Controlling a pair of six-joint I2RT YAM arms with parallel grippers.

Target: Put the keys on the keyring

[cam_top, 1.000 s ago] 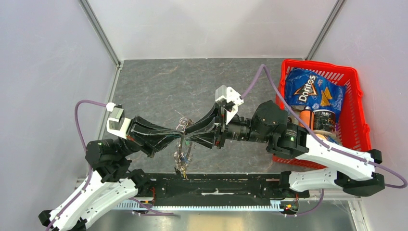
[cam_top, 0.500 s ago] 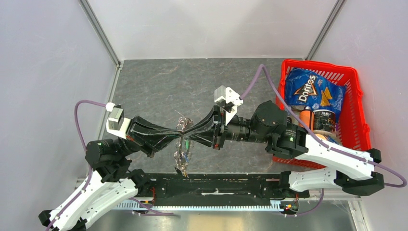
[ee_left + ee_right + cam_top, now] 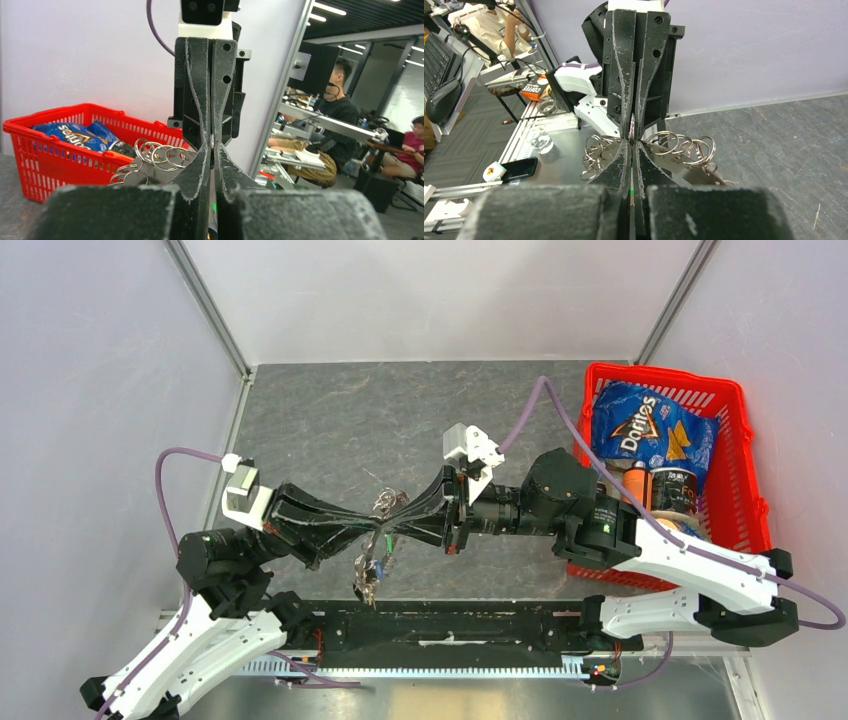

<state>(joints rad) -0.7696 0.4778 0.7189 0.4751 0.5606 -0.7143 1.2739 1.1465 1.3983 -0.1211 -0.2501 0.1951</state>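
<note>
We see a dark grey surface [image 3: 330,420], veined with paler streaks like stone (the right wrist view also shows fine scratches in it), spreading between the pale walls [image 3: 100,360]. Directly on it stands a red plastic basket [image 3: 752,470], at the right edge and close against the wall. The right arm [image 3: 600,525] covers the basket's near end, so we cannot say whether it rests wholly on the surface.
</note>
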